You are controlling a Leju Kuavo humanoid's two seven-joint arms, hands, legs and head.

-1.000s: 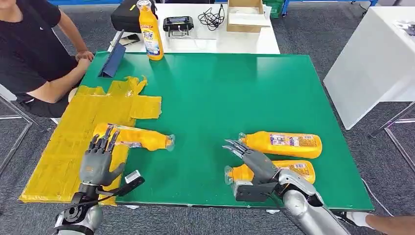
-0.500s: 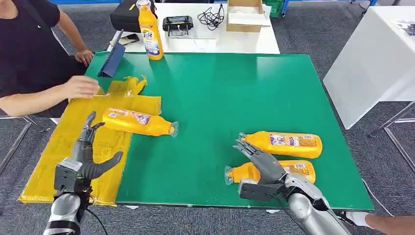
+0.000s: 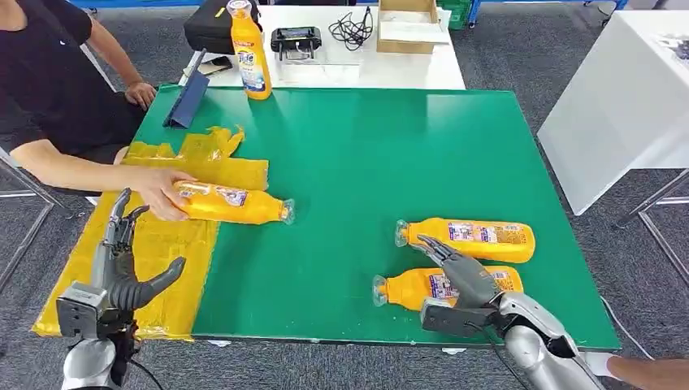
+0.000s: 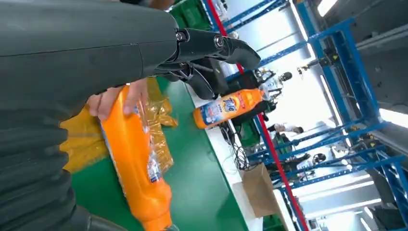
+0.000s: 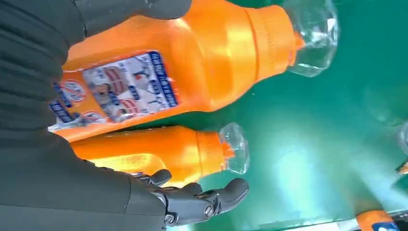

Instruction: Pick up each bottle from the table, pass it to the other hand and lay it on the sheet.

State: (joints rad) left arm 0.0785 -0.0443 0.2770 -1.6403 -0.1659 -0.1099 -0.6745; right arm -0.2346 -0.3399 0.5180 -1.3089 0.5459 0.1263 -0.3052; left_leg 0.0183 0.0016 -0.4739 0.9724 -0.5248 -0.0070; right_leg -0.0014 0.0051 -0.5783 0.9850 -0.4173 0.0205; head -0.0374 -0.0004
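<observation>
A person's hand (image 3: 162, 193) grips the bottle on the sheet (image 3: 231, 203), which lies half on the yellow sheet (image 3: 130, 244) with its cap over the green counter (image 3: 366, 154). An upright bottle (image 3: 249, 50) stands at the far edge. The left hand (image 3: 122, 264) hovers empty, fingers spread. The right hand (image 3: 459, 272), fingers apart, reaches over the near bottle (image 3: 414, 287), just beside the far bottle (image 3: 467, 239).

A person in a black shirt (image 3: 49, 73) sits at the green tabletop's (image 3: 390, 154) far left. Beyond it, a white table (image 3: 366, 69) carries a black case (image 3: 213, 28), a tangled cable (image 3: 351, 31) and a cardboard box (image 3: 410, 24). A blue folder (image 3: 187, 101) lies near the green corner.
</observation>
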